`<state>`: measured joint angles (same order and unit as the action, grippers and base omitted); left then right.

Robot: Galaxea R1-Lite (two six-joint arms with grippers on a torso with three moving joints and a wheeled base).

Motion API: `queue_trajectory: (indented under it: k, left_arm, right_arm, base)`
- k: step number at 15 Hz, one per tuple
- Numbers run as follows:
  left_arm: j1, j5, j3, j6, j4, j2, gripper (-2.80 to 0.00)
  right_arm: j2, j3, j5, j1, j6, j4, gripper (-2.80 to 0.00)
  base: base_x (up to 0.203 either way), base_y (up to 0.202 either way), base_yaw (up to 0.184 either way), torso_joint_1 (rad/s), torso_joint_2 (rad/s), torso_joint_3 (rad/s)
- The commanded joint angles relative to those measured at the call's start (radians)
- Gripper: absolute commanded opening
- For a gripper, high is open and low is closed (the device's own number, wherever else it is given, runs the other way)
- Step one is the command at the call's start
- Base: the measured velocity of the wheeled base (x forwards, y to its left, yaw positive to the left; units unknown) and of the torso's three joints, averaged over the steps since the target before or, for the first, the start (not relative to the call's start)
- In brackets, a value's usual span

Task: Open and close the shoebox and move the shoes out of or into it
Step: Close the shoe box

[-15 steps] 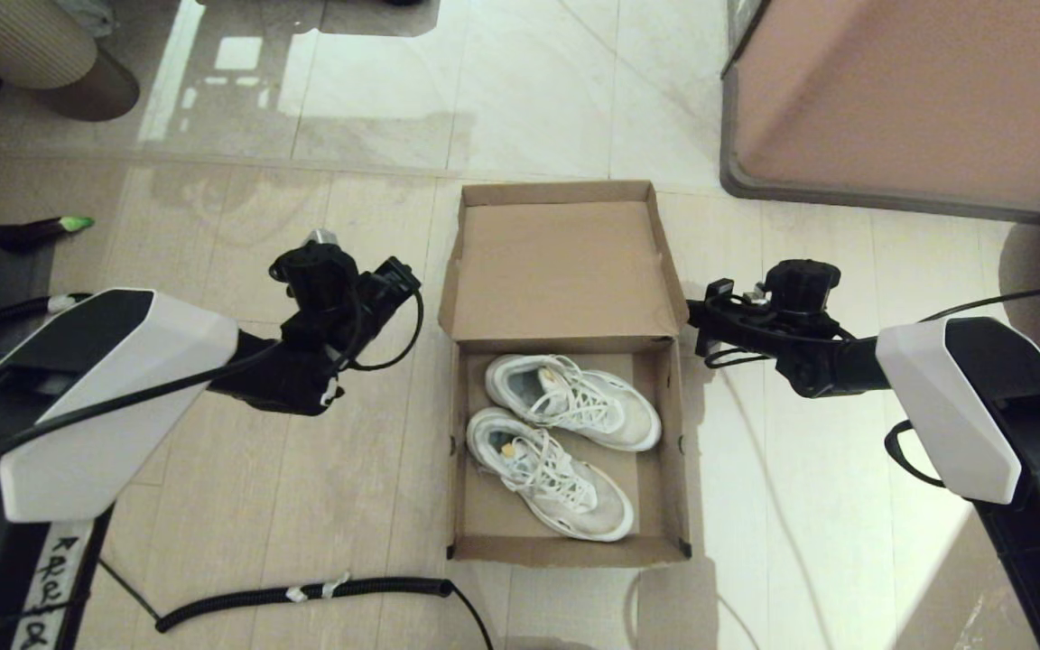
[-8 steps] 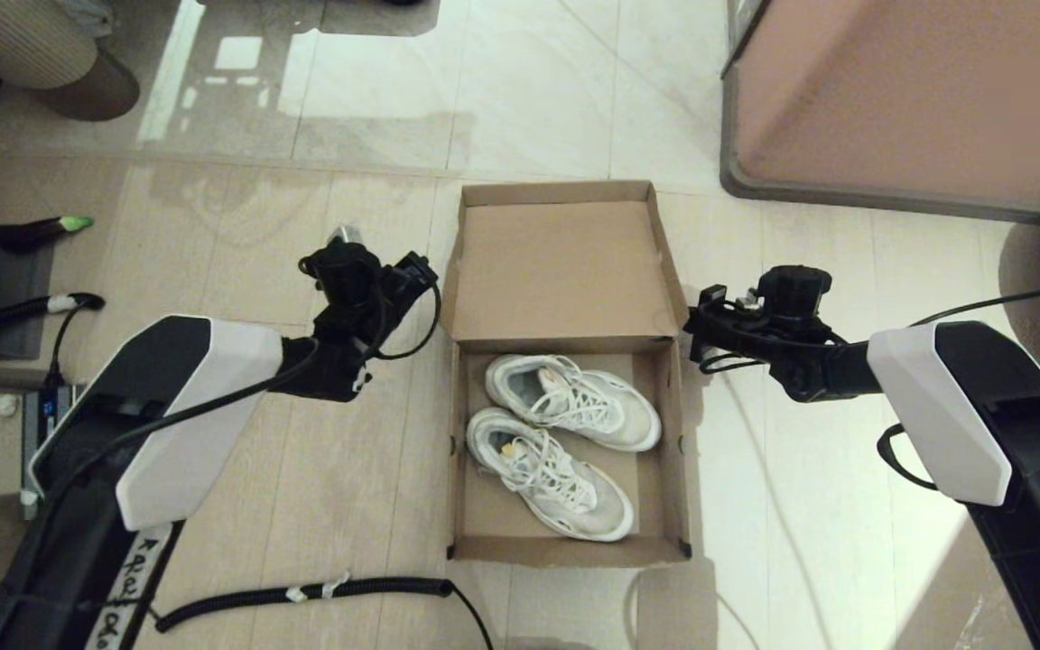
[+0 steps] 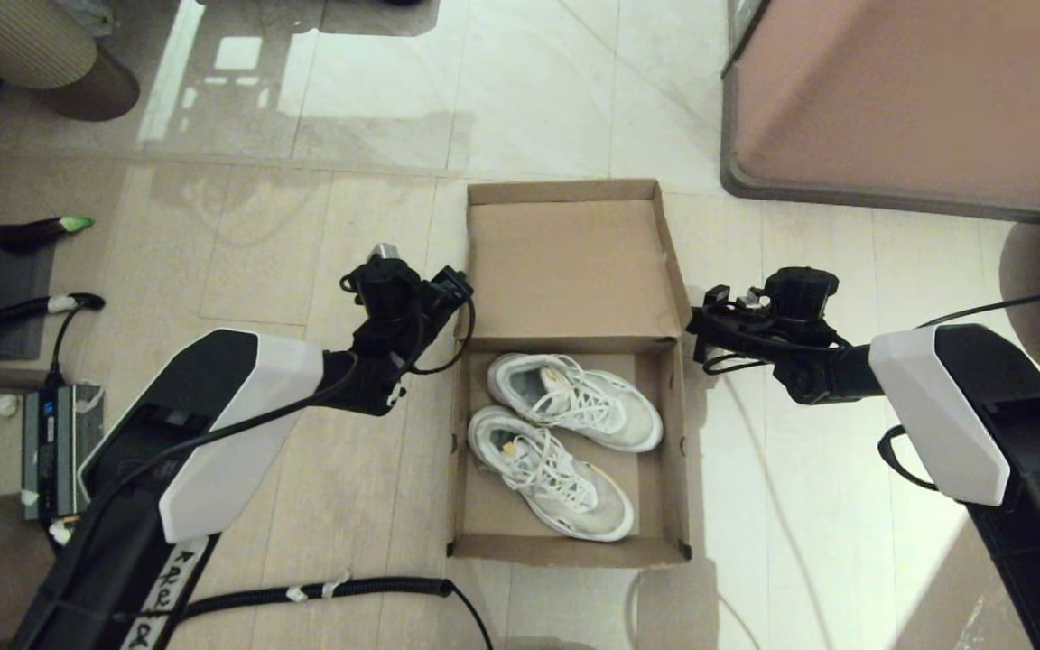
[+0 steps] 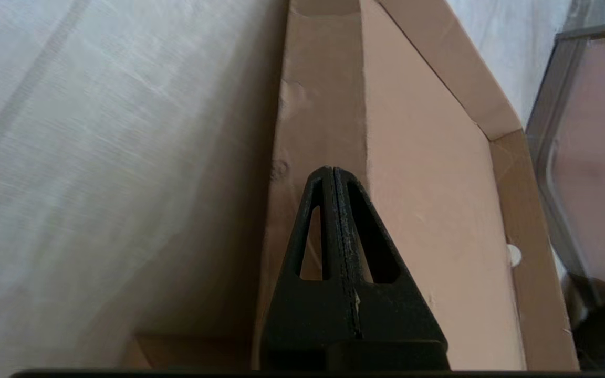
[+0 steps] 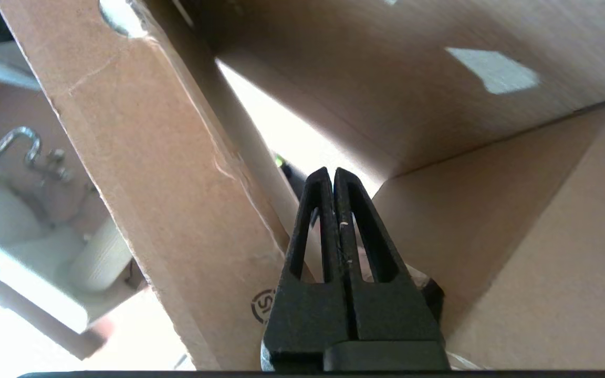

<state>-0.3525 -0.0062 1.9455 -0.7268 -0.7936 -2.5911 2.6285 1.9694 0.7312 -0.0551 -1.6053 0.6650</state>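
Observation:
The brown cardboard shoebox (image 3: 678, 451) stands open on the floor in the middle of the head view. Its hinged lid (image 3: 570, 271) leans back at the far end. Two white lace-up sneakers (image 3: 574, 402) (image 3: 547, 474) lie side by side inside. My left gripper (image 3: 459, 282) is shut and empty, its tip against the lid's left side flap (image 4: 323, 105). My right gripper (image 3: 693, 325) is shut and empty too, at the lid's right edge near the hinge. In the right wrist view its tip (image 5: 332, 172) sits between the box wall (image 5: 166, 184) and the lid's underside (image 5: 386, 79).
A large pinkish-brown block with a dark rim (image 3: 917, 99) stands at the back right, close to the lid. A black corrugated cable (image 3: 303, 593) lies on the floor before the box. A grey device (image 3: 60, 451) sits at the left, and a ribbed beige cylinder (image 3: 32, 54) at the back left.
My left arm has swung right until its gripper meets the lid's left edge, and the lid has shifted slightly to the right. The right gripper has barely moved.

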Motion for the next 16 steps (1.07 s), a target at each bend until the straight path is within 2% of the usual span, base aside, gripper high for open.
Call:
queue_trajectory:
  k: [1, 8, 14, 16]
  left_arm:
    - [-0.013, -0.001, 0.000, -0.006, -0.003, -0.004, -2.80]
    - [-0.024, 0.000, 0.000, -0.006, -0.003, 0.016, -2.80]
    - [-0.025, 0.014, 0.000, -0.008, 0.005, 0.068, -2.80]
    - [-0.023, 0.021, -0.002, -0.008, 0.005, 0.076, -2.80]
  right_arm:
    - [0.004, 0.000, 0.027, 0.008, -0.012, 0.037, -2.80]
    - [0.030, 0.000, 0.097, 0.015, -0.110, 0.231, -2.80]
    - [0.022, -0.004, 0.107, 0.018, -0.113, 0.233, -2.80]
    - [0.009, -0.007, 0.129, 0.020, -0.114, 0.186, -2.80]
  base:
    - [0.000, 0.000, 0.000, 0.000, 0.00, 0.000]
    - [0.000, 0.000, 0.000, 0.000, 0.00, 0.000]
    - [0.000, 0.000, 0.000, 0.000, 0.00, 0.000]
    - [0.000, 0.000, 0.000, 0.000, 0.00, 0.000]
